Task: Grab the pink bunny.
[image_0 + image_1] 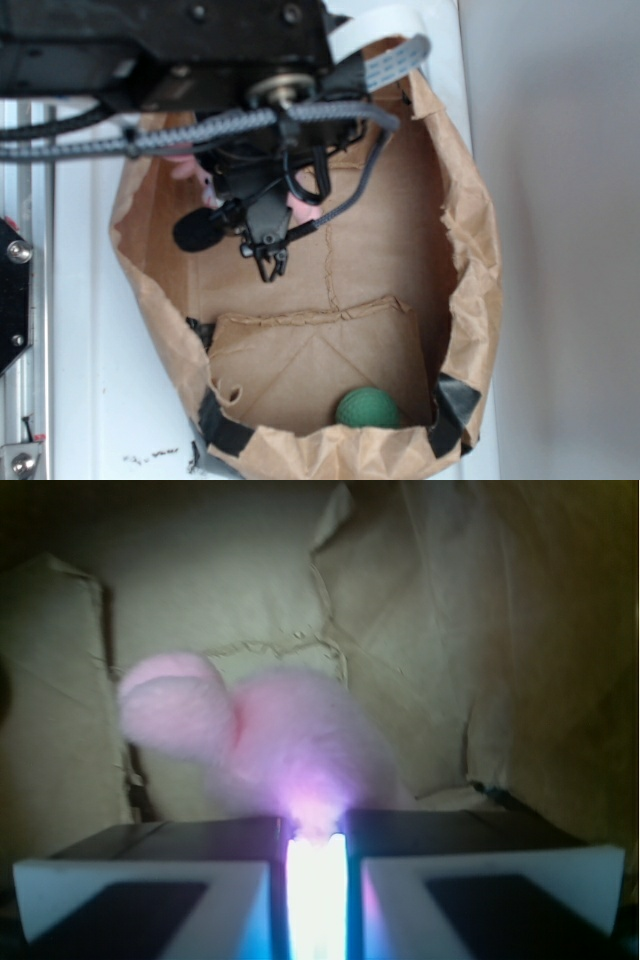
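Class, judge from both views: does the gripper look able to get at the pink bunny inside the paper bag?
Probably yes. The gripper is already inside the paper bag, fingers nearly closed on the pink bunny; nothing blocks it.

pink bunny (pixel 290 740): blurred | exterior: mostly hidden behind arm (pixel 200 50)

brown paper bag (pixel 470 300) stood open and upright, green textured ball (pixel 367 409) sat inside near its taped rim
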You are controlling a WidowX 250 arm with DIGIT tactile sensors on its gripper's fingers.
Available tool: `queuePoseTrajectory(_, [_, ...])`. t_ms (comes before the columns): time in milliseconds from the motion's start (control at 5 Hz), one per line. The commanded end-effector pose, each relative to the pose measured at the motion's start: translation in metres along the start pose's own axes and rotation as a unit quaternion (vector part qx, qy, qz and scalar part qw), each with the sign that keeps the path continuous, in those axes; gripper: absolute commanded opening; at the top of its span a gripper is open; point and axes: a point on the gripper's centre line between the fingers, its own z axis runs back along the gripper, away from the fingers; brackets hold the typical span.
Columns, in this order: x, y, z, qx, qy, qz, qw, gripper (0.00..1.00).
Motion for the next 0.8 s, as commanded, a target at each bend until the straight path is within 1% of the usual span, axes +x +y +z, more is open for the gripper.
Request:
queuePoseTrajectory(0, [0.007, -0.017, 0.030, -0.028, -0.036, -0.035, 0.998, 0.00])
queuePoseTrajectory(200, [0.000, -0.026, 0.040, -0.044, -0.038, -0.059, 0.997, 0.00])
queuePoseTrajectory(400, [-0.007, -0.033, 0.051, -0.062, -0.048, -0.077, 0.994, 0.00])
queuePoseTrajectory(600, [-0.007, -0.042, 0.053, -0.061, -0.049, -0.081, 0.994, 0.00])
